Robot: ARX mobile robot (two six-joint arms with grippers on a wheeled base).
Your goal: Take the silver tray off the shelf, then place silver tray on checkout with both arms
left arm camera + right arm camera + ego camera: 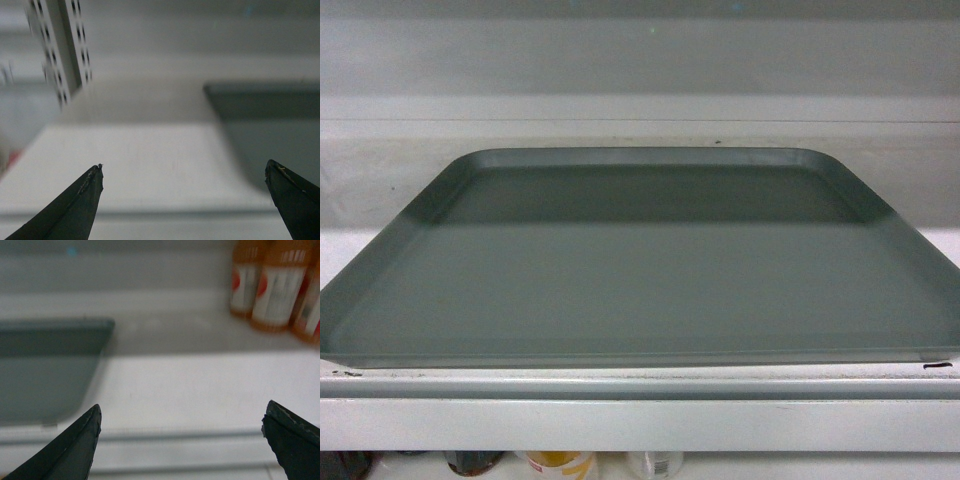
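Lying flat on the white metal shelf board (380, 385), the large rectangular grey-silver metal tray (640, 270) reached its front rail. Left hand (184, 182) hung spread, tray at its 2 o'clock. Right hand (181, 421) hung spread, tray at 10 o'clock, orange bottles (272, 285) at 1 o'clock.

The silver tray (640, 270) is matte grey-green, the shelf (640, 420) white, the bottles (275, 285) orange with white labels.

The tray (640, 270) lies flat on the shelf (640, 420), its near rim at the front rail. Bottles (272, 285) stand at 3 o'clock of it, toward the back.
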